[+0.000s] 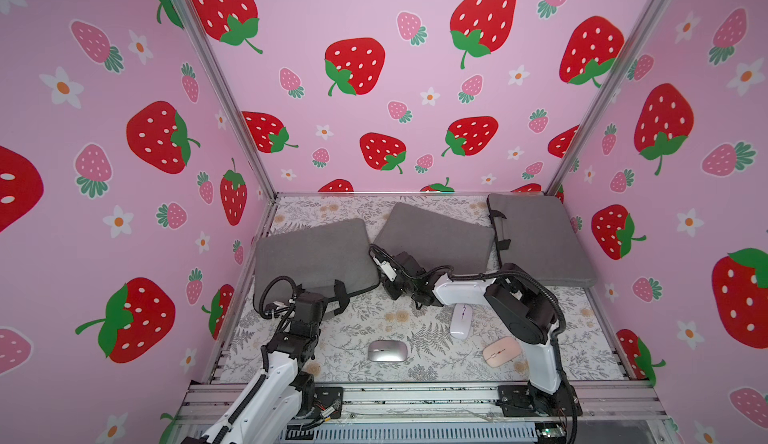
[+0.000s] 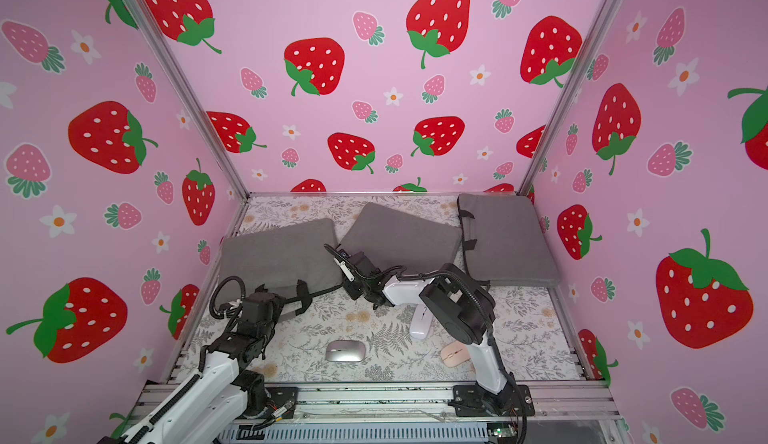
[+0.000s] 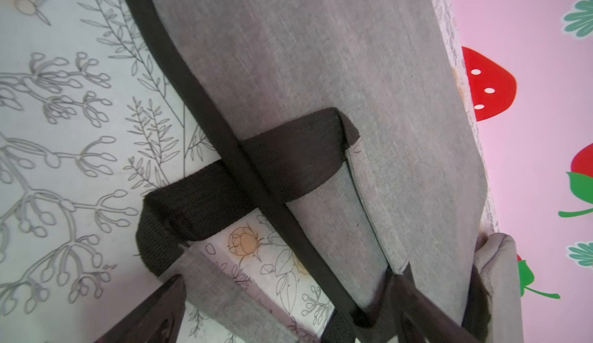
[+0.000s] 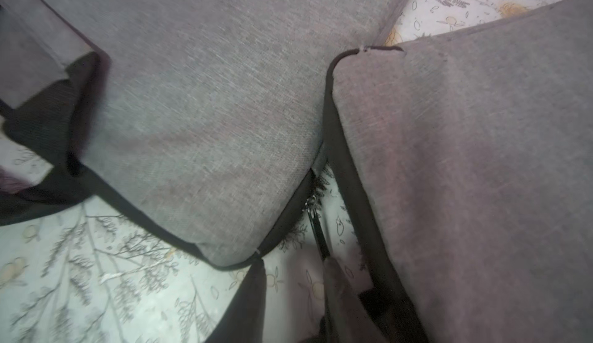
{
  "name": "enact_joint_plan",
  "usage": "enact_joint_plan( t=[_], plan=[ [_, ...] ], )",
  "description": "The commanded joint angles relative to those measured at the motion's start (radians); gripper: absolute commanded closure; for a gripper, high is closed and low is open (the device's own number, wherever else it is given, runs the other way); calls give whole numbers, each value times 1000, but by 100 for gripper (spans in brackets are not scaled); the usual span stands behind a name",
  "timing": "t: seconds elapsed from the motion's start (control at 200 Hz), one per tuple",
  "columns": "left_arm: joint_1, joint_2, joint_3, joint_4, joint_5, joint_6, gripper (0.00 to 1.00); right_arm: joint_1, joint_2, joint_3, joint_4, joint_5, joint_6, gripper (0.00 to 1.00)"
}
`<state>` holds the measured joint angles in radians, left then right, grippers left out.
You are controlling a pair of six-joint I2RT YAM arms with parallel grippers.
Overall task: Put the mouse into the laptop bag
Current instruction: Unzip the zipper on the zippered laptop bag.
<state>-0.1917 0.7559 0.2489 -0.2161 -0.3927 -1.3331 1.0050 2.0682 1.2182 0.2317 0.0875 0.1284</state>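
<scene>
Three mice lie on the floral cloth: a silver mouse [image 1: 386, 351], a white mouse [image 1: 460, 320] under my right forearm, and a pink mouse [image 1: 501, 351]. Three grey laptop bags lie behind them: left [image 1: 311, 250], middle [image 1: 432, 234] and right [image 1: 540, 238]. My left gripper [image 1: 328, 302] [image 3: 288, 319] stands wide open at the left bag's dark handle [image 3: 199, 203], gripping nothing. My right gripper [image 1: 386, 292] [image 4: 293, 293] hovers low at the left bag's near corner [image 4: 231, 251]. Its jaws are narrowed but apart, with cloth showing between them. A black zipper pull [image 4: 316, 225] lies at one fingertip.
Pink strawberry walls enclose the table on three sides. The right bag sits in the far right corner against the wall. An aluminium rail [image 1: 415, 396] runs along the front edge, with both arm bases on it. Bare cloth [image 1: 353, 325] lies between the arms.
</scene>
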Motion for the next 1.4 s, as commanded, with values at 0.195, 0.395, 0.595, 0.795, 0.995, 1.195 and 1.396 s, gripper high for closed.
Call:
enact_joint_plan(
  t=[0.195,0.395,0.595,0.795,0.995,1.195,1.396],
  plan=[
    [8,18,70,-15,-48,-14,1,-1,78,68,-103,123,-65,69],
    [9,21,73,-3,-41,-6,1,-1,101,86,-107,107,-87,73],
    [12,45,85,-5,-25,-12,1,-2,138,130,-138,63,-88,80],
    [12,71,92,2,-17,-20,1,-1,136,129,-141,26,-84,93],
    [19,113,93,27,-13,-15,4,0,100,79,-103,0,-79,100],
    [24,167,73,98,13,-37,32,3,41,4,-45,-33,-81,100],
    [29,236,83,164,17,-57,67,11,15,-36,-12,-51,-87,100]
  ],
)
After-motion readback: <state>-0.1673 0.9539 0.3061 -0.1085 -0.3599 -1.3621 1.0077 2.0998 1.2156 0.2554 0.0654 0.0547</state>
